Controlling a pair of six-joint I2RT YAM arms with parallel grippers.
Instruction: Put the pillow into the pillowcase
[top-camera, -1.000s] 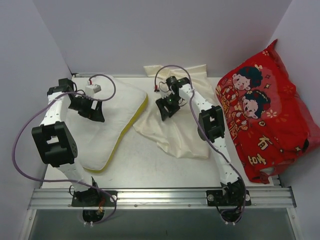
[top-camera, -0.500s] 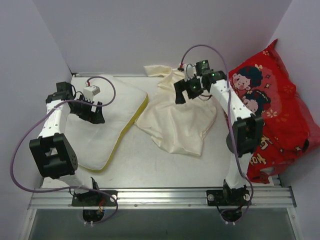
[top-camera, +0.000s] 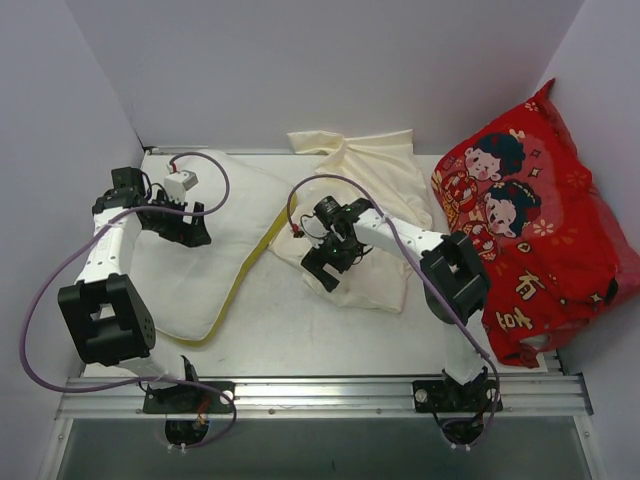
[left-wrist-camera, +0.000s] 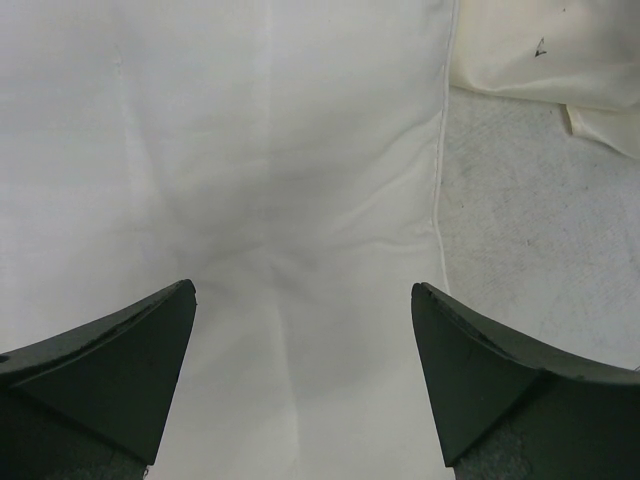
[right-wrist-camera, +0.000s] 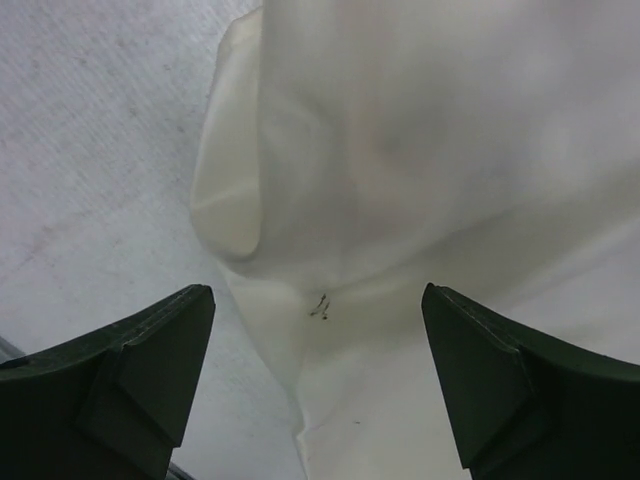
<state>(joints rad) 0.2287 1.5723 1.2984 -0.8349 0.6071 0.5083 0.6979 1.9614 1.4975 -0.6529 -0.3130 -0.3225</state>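
Two arms reach over the table (top-camera: 290, 330), each with its fingers spread wide above cloth and holding nothing.

The left arm folds back at the elbow and its left gripper (top-camera: 183, 223) points down over the far part of the pillow (top-camera: 190, 275), which lies flat and white on the left side of the table with its yellow-piped edge toward the middle. The right arm stretches left across the table, and the right gripper (right-wrist-camera: 315, 300) hangs over the near-left corner of the pillowcase (top-camera: 385, 185). This cream, wrinkled sleeve runs from the back wall to mid-table, just beside the red cushion (top-camera: 540, 230), and its corner is folded over. Whether either gripper's tips touch the fabric I cannot tell.
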